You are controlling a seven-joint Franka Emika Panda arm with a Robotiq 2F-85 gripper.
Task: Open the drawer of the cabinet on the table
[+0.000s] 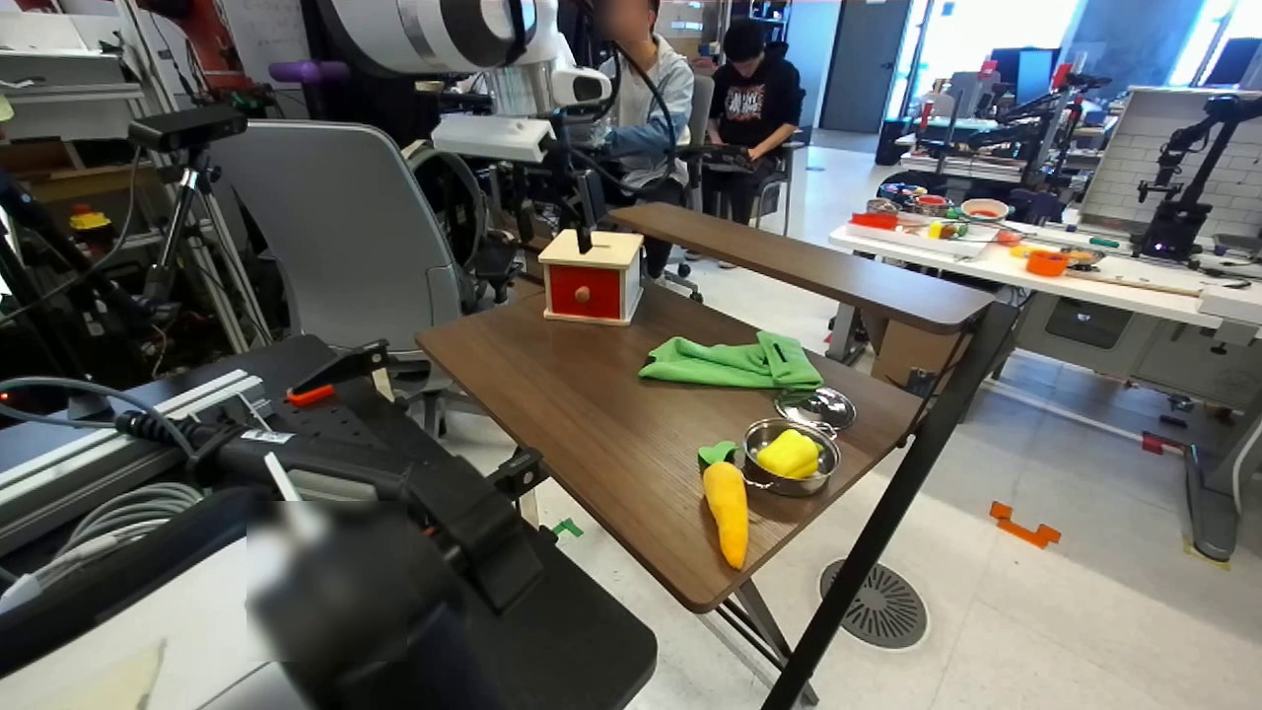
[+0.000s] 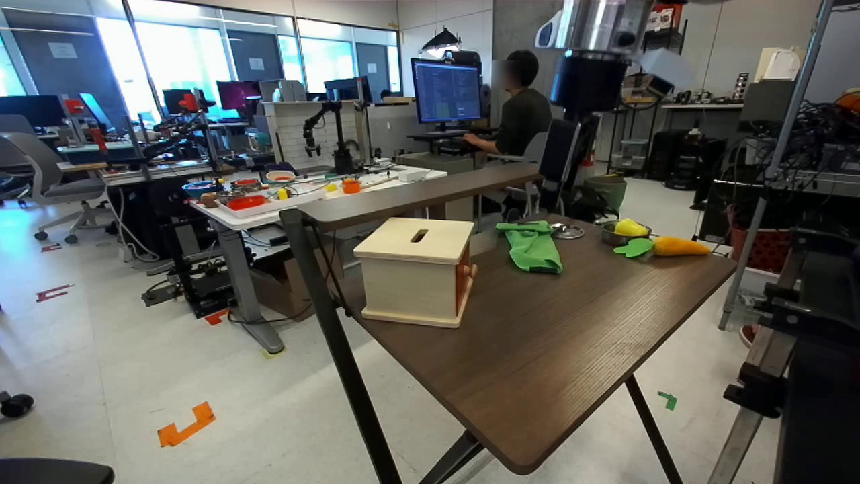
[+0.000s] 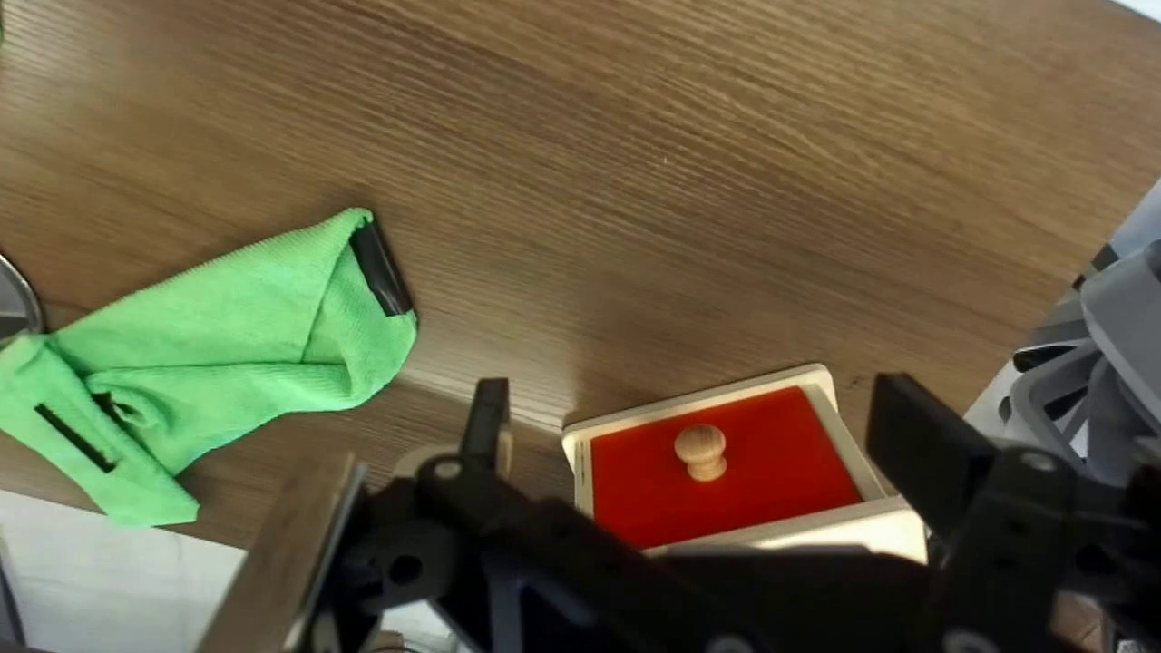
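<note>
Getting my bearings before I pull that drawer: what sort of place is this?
Most likely a robotics lab. In both exterior views a black robot arm stands in the background; exterior views also show a tripod-mounted camera and a desk monitor.

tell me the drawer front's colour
The drawer front is red, seen best in the wrist view.

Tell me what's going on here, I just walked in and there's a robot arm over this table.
The robot arm is probably about to open the drawer of the wooden box. Its gripper hangs open, apart from the box and holding nothing; the wrist view shows the knob between its jaws. The drawer is shut. Also on the table are a green cloth, a metal pot with something yellow inside, and a carrot-shaped item.
</note>
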